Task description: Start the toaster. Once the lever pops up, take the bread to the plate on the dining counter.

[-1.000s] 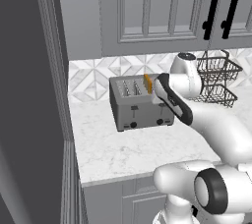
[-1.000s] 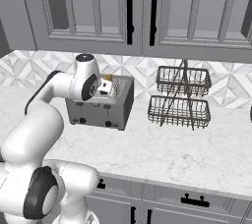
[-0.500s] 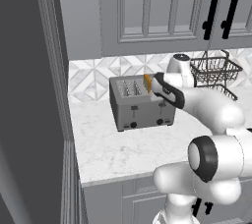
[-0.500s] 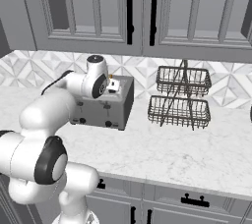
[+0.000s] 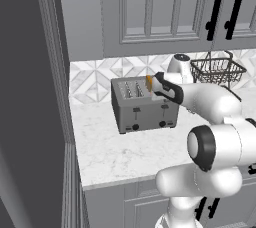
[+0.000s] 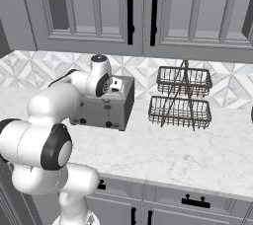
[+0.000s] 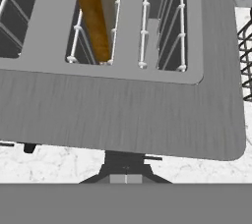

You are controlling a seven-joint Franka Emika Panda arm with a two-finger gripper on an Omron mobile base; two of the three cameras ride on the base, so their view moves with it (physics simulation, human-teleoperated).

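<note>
Grey metal toaster (image 5: 144, 104) sits near the counter's (image 5: 115, 152) back left corner, against the tiled wall; bread (image 5: 149, 83) stands upright in a right-hand slot, top edge sticking out. My gripper (image 5: 154, 86) is fully closed, empty, hovering just off the toaster's front edge, above the right-hand lever.

Step in hand, as I read it: press the lever to start the toaster. To do it well:
- keep the gripper closed so both tips act as 1 blunt pusher
- go straight down in front of the front face
- land squarely on the lever of the bread's side, push straight down to the stop, no sideways load
- stay clear of the bread on the way

View differences:
- left base view shows the front face with 2 knobs low down; levers too small to tell position
- hand view looks down into the slots: bread (image 7: 93, 16) leaning on the wire guides, and a dark lever (image 7: 125, 161) jutting below the front edge in line with my tips
- right base view has my arm covering the toaster's top left part, but shows the 2-tier wire basket (image 6: 180, 98) to its right, well apart from my path
</note>
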